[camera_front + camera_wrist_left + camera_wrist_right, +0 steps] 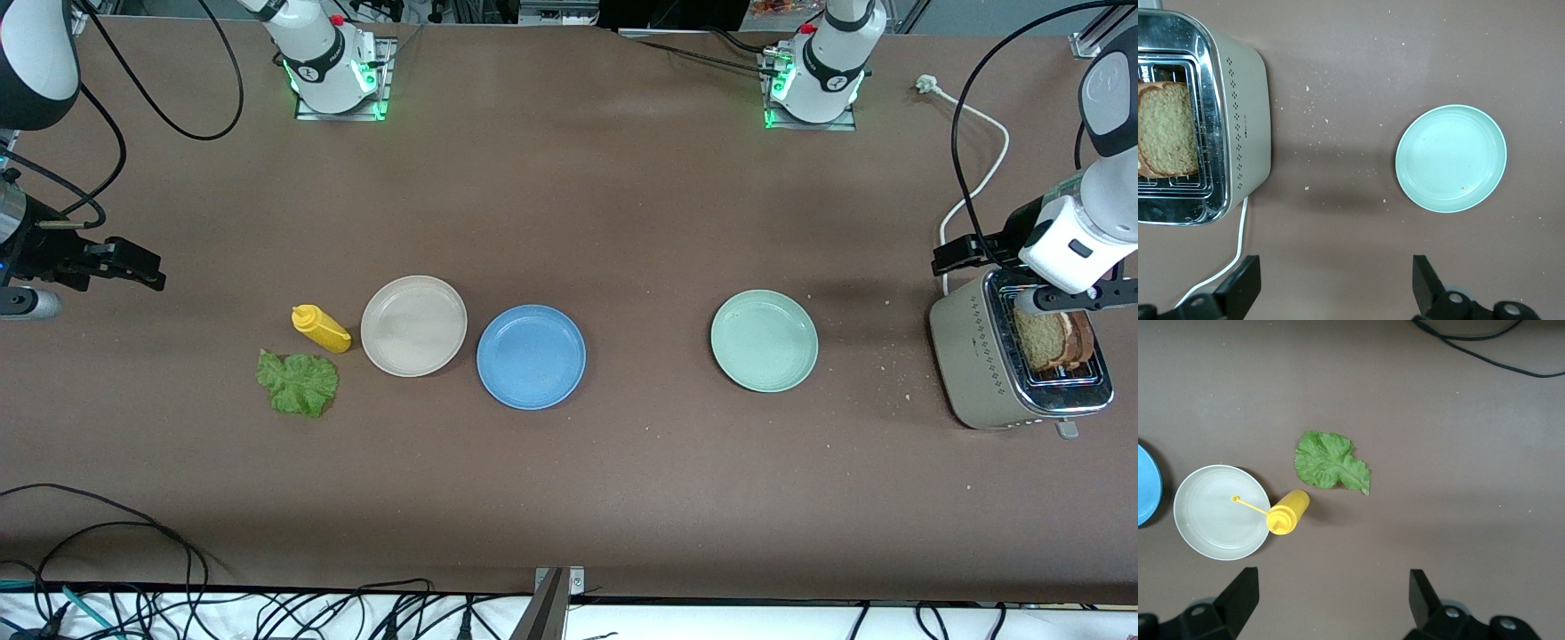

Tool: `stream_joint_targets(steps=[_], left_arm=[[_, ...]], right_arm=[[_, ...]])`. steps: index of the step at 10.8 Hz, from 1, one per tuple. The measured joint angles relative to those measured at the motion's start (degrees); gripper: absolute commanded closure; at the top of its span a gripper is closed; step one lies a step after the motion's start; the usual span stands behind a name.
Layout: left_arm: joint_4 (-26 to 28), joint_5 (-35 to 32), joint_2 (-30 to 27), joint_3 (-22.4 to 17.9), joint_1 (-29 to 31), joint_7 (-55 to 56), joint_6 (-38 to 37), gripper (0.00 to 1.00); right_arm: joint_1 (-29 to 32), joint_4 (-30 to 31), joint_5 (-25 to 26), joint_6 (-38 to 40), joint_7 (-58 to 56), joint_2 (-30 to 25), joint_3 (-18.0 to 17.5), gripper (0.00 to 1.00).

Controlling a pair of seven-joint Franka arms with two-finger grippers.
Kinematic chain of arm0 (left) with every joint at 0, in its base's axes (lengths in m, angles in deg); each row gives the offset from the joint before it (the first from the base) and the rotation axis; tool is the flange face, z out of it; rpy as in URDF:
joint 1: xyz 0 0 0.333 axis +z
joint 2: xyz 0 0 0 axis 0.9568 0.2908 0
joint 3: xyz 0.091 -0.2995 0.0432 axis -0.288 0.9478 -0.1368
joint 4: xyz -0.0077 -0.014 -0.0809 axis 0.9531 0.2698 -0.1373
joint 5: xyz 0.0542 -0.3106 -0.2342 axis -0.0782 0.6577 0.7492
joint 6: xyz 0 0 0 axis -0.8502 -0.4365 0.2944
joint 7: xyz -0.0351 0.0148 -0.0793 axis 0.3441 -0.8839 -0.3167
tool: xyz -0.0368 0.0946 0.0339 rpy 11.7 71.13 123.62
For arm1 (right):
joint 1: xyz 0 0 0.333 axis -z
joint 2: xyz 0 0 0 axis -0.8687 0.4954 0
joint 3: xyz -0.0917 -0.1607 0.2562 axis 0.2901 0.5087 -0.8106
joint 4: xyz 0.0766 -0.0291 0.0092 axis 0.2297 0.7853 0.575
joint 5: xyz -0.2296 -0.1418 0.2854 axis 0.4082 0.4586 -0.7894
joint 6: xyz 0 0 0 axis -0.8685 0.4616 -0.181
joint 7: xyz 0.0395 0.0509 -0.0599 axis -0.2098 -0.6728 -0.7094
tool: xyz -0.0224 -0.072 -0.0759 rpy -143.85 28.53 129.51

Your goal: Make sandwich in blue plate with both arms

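Front view: blue plate [531,356] lies flat on the brown table [569,222], bare, roughly mid-table. Taking it as the clock centre: beige plate [413,325] at about 10 o'clock, rims almost touching; mint-green plate [764,340] at 3 o'clock, well apart. Yellow mustard bottle [321,328] stands upright just beside the beige plate, toward the right arm's end. Lettuce leaf [299,383] flat on the table at about 7 o'clock from the bottle, nearer the camera. Toaster [1013,364] at the left arm's end, two brown bread slices [1053,340] standing in its slots. No sandwich assembled; bread and leaf well apart. Left gripper [965,253] hangs over the table just beside the toaster. Right gripper [133,264] hangs over the bare table at the right arm's end, well away from the plates.

Left wrist view: both fingers [1238,287] wide apart, nothing between them. Below: mint-green plate [1451,158], toaster [1201,120] with a bread slice [1166,130] in it, white cord [1238,247], scattered crumbs.

Right wrist view: fingers [1238,597] spread wide, holding nothing. Below: lettuce leaf [1330,461], mustard bottle [1287,513] with its nozzle seen against the beige plate [1211,520], blue plate [1147,483] edge at frame border.
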Motion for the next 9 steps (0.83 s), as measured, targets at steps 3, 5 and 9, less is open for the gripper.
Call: stream_joint_targets(steps=[3,5,9], left_arm=[[0.00,0.00,0.00,0.08,-0.08,0.00,-0.91,0.00],[0.00,0.00,0.15,0.08,-0.08,0.00,-1.06,0.00],[0.00,-0.03,0.87,0.00,-0.08,0.00,-0.76,0.00]], right_arm=[[0.00,-0.04,0.00,-0.52,0.00,-0.05,0.00,0.00],[0.00,-0.04,0.00,-0.74,0.00,-0.15,-0.03,0.00],[0.00,-0.04,0.00,-0.84,0.00,-0.16,-0.04,0.00]])
